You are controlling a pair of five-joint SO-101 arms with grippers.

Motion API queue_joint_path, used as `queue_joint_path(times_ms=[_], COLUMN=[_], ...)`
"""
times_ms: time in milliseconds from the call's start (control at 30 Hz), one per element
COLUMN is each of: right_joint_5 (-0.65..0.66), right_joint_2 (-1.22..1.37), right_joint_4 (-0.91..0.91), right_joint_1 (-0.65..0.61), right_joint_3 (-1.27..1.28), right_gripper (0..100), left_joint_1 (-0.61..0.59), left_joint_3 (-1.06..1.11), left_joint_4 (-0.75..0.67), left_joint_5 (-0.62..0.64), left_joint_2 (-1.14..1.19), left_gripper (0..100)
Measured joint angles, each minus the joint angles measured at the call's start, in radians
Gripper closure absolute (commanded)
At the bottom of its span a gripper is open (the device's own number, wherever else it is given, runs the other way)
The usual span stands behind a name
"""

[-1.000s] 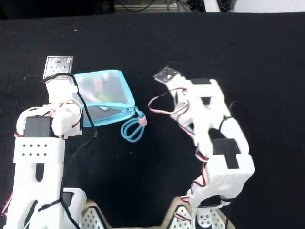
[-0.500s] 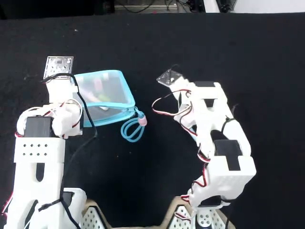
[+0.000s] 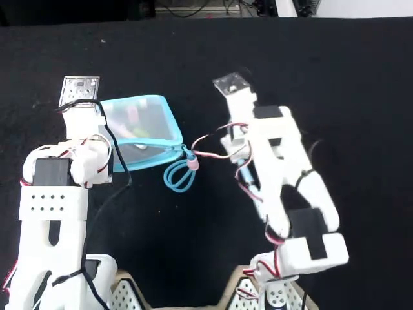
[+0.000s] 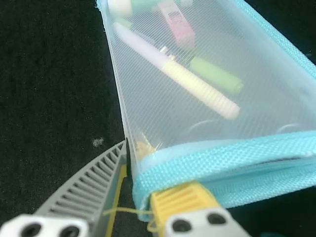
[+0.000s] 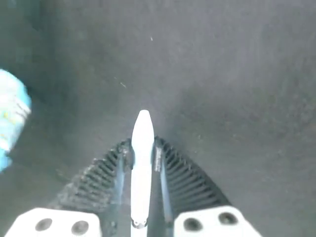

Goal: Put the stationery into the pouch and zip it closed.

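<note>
The pouch (image 3: pixel 139 129), soft and light, is pinched at one corner by the left gripper (image 4: pixel 140 173). A white pen (image 5: pixel 142 131), stiff, smooth and probably slippery, is clamped in the right gripper (image 5: pixel 142 148), apart from the pouch; a firm mid-barrel hold is advised.

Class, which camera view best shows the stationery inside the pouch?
Left wrist view: the stationery shows clearly through the pouch mesh. High view gives faint coloured shapes inside it; right wrist view catches the pouch's edge.
</note>
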Motion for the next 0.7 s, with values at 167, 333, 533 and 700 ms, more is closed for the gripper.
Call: queue_joint_path(times_ms=[167,333,533,700], right_joint_5=[-0.16,-0.181,-0.183,-0.183], right_joint_2=[-0.025,-0.025,-0.028,-0.153], right_joint_4=[-0.109,-0.207,-0.216,-0.215], right_joint_1=[-0.008,-0.008,-0.008,-0.008], right_joint_3=[0.112,0.173,0.176,0.245], right_gripper=[98.8,98.8,98.8,98.8], left_joint_1=[0.0,0.0,0.0,0.0], left_joint_3=[0.002,0.005,0.005,0.005], left_joint_4=[0.0,0.0,0.0,0.0], left_joint_5=[0.0,0.0,0.0,0.0], left_joint_2=[0.0,0.0,0.0,0.0], left_gripper=[97,97,97,97])
